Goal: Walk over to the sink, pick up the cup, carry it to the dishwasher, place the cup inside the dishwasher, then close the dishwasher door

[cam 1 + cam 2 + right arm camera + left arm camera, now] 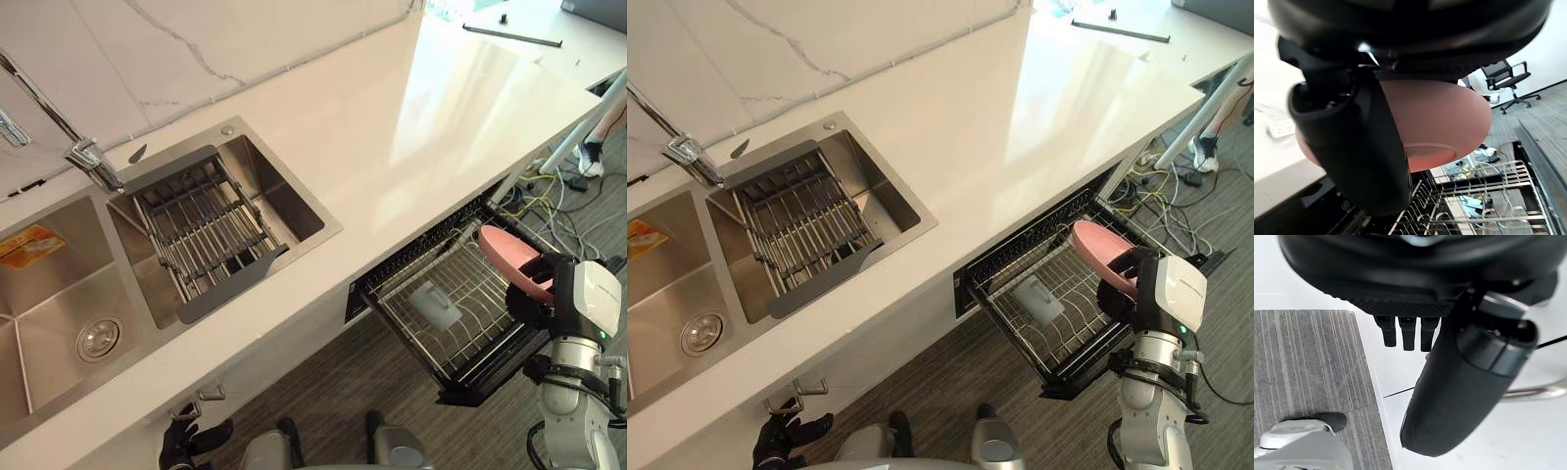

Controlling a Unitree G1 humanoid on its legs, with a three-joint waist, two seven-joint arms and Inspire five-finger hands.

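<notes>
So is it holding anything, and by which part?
Yes: the right hand grips a pink cup by its side wall, thumb on the outside; left hand empty.

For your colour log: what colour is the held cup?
Pink; the cup shows best in the right wrist view.

A faucet [91, 160] leans over a wire rack [206, 230]. Cables [549, 193] tangle on the striped floor [323, 387], and an office chair [1508, 81] stands farther off.
</notes>
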